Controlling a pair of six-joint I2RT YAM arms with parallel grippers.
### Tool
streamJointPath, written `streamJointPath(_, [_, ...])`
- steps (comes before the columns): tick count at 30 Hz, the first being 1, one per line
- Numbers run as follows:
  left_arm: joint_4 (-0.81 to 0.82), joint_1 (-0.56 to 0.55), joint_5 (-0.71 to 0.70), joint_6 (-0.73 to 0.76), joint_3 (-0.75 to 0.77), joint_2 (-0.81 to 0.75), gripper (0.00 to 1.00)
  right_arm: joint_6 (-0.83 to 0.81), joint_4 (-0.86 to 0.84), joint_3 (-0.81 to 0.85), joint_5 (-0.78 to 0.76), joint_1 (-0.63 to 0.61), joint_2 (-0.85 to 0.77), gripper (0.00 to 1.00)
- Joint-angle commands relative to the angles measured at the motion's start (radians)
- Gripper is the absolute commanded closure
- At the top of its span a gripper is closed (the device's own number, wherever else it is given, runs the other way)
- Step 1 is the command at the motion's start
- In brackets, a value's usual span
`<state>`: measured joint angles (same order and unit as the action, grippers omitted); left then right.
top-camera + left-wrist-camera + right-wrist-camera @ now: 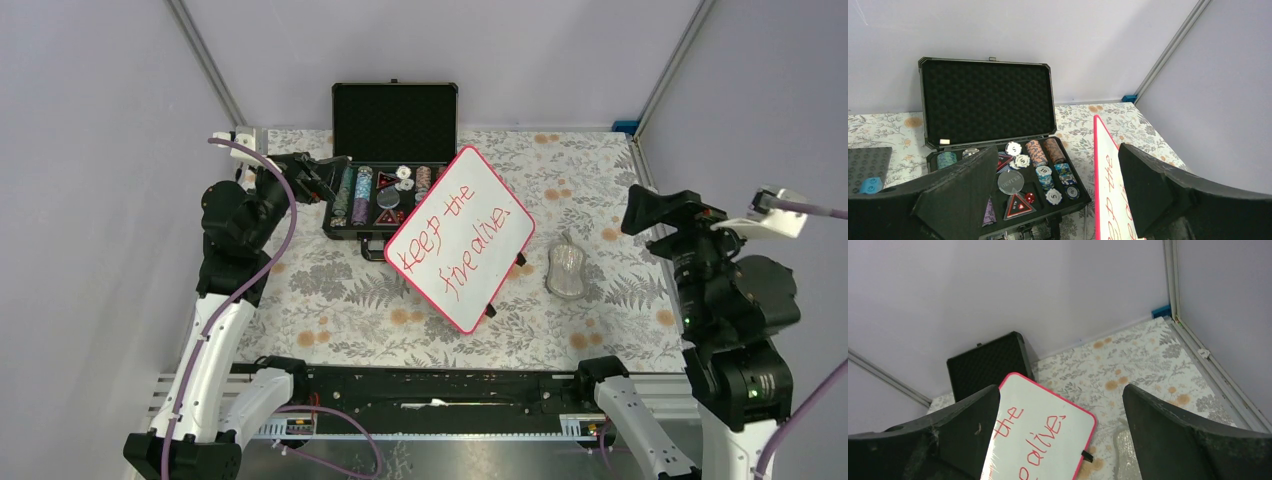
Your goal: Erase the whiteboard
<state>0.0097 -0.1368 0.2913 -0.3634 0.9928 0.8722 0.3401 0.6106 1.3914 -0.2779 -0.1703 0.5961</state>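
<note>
Black case point(394, 120): far-centre of worktop point(330, 290), lid up, foam-lined. Tray half holds poker chips point(1040, 152) in short rows, mixed colours (teal, orange-brown, blue-white, purple), plus a few white chips lying flat. Round dealer button point(1010, 182) mid-tray. Red triangular piece point(1018, 205) toward the front edge, w/ small red dice point(1030, 197) beside it.

Whiteboard point(462, 238): mid-worktop, turned diagonal, red-pink rim, on small black feet point(520, 260). Its far-left edge overlaps the case's near-right corner. Red marker text reads "keep the fire alive", not erased. Small greyish translucent obj point(566, 270) just right of board, not touching it; can't tell what it is.

L gripper point(1057, 150): jaws wide, holding nothing, at the case's left side, aimed across the tray.
R gripper point(1060, 390): jaws wide, holding nothing, raised at right edge of worktop, well apart from board.

Surface: cloth w/ grey leaf + orange flower print.
Room: plain pale lilac walls, metal frame posts in both far corners, small blue clip point(625, 127) at the foot of the far-right post.
</note>
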Motion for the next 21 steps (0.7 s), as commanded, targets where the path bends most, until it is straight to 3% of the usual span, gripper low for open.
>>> streamJointPath(1, [0.055, -0.003, -0.002, 0.009, 0.022, -0.001, 0.01, -0.031, -0.022, -0.053, 0.018, -0.007, 0.032, 0.00])
streamJointPath(5, [0.055, -0.003, 0.002, 0.008, 0.024, 0.001, 0.01, -0.023, -0.062, -0.147, 0.033, -0.006, 0.039, 0.00])
streamJointPath(8, [0.056, -0.003, 0.003, 0.006, 0.024, 0.002, 0.01, 0.039, -0.089, -0.249, -0.047, -0.006, 0.054, 0.00])
streamJointPath(13, [0.055, -0.003, 0.008, 0.003, 0.026, 0.010, 0.01, 0.105, -0.054, -0.357, -0.033, -0.006, 0.218, 0.00])
streamJointPath(17, [0.056, -0.004, 0.011, 0.000, 0.027, 0.021, 0.01, 0.120, -0.038, -0.414, 0.072, 0.002, 0.411, 0.00])
streamJointPath(21, [0.056, -0.004, 0.015, -0.004, 0.028, 0.026, 0.01, 0.159, -0.049, -0.462, 0.303, 0.094, 0.601, 0.01])
